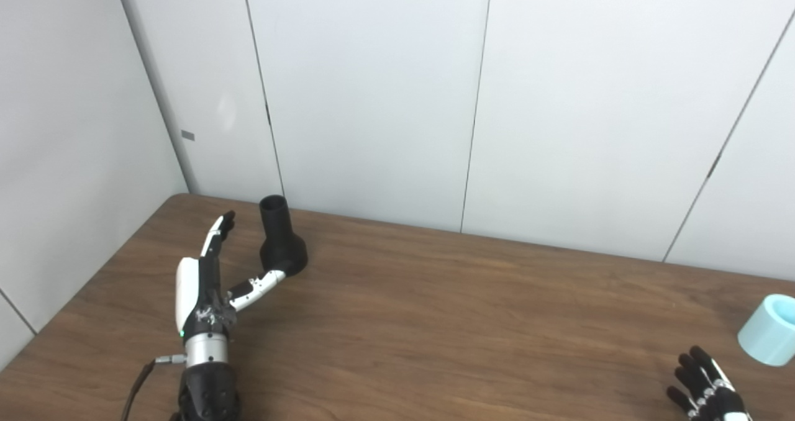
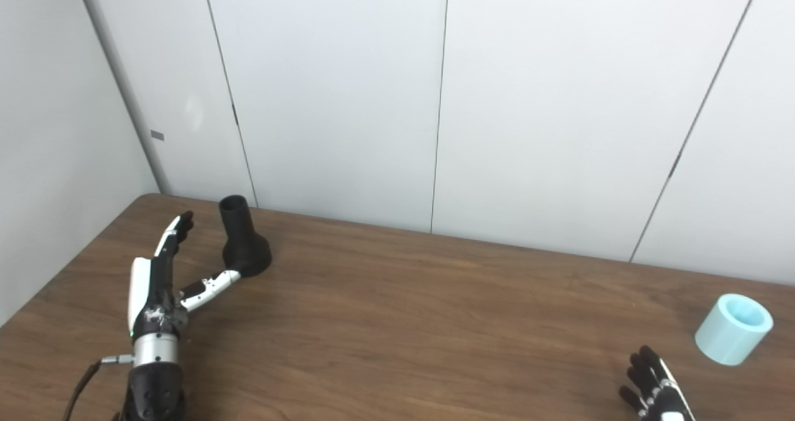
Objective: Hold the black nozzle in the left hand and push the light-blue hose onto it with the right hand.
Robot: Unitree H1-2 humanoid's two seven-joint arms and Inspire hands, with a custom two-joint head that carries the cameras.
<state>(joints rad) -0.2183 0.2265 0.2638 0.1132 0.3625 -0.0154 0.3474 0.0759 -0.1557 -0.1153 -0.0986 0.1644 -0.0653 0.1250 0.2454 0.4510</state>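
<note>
The black nozzle (image 1: 282, 238) stands upright on the wooden table (image 1: 435, 321) near its far left corner, wide base down. My left hand (image 1: 208, 281) is open just in front and to the left of it; the thumb tip reaches the nozzle's base while the fingers point up beside it, apart from it. The light-blue hose piece (image 2: 733, 328), a short open cylinder, stands upright at the far right of the table. My right hand (image 2: 657, 392) sits low at the bottom right, in front and left of the hose, not touching it, fingers spread, only partly in view.
White wall panels (image 1: 372, 98) rise right behind the table's far edge, close to the nozzle. A side wall (image 1: 62, 160) borders the left. A cable (image 1: 140, 380) trails from my left wrist.
</note>
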